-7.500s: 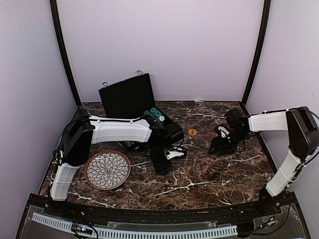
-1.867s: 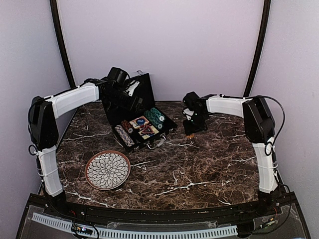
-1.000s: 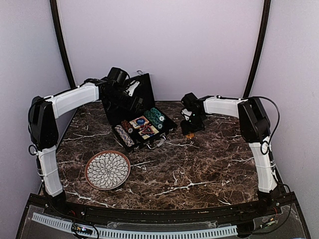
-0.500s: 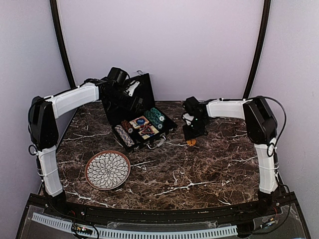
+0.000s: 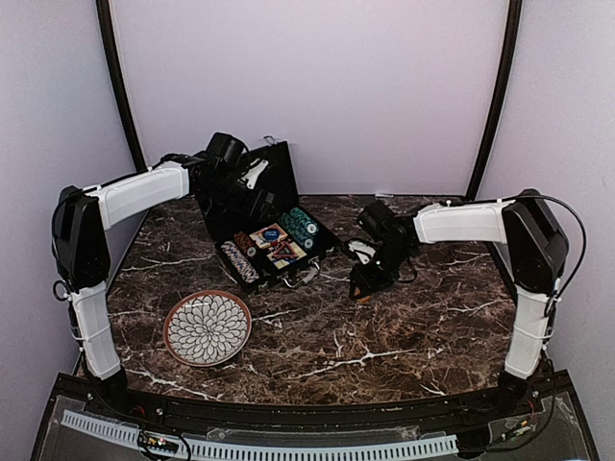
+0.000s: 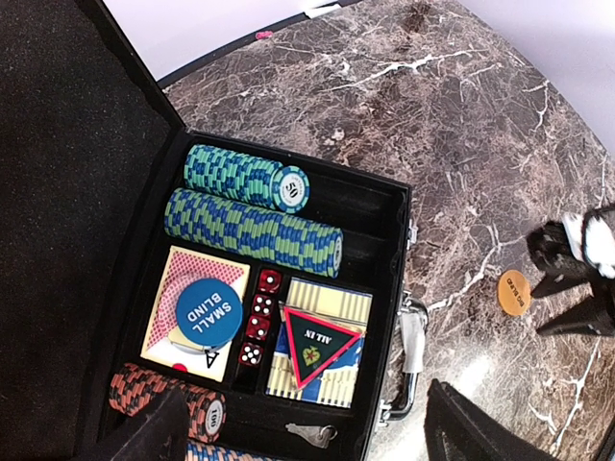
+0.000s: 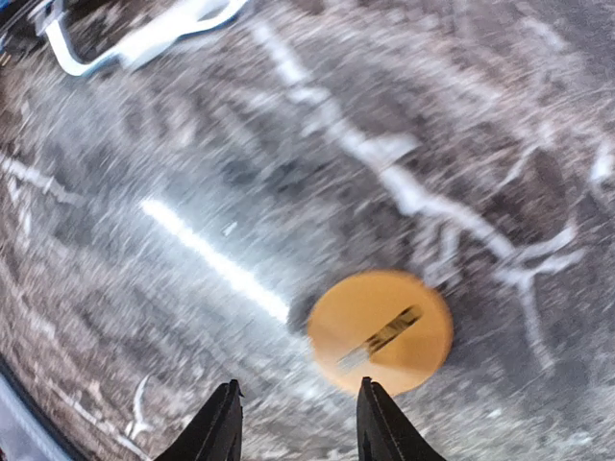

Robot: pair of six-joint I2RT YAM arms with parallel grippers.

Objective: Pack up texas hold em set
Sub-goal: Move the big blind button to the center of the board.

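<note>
Chips (image 6: 252,226), cards (image 6: 322,346), dice (image 6: 261,317) and a blue button (image 6: 207,312) are sitting in the open briefcase (image 5: 252,182), while the orange button (image 7: 381,332), not yet packed, is lying on the table (image 5: 384,327) just ahead of the part-open, empty right claw (image 7: 300,423), and the left claw (image 6: 303,418) is hovering wide open and empty over the chips.

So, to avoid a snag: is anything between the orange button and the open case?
Nothing visible: only bare marble table separates the orange button from the case; the right tool is open beside it.
</note>
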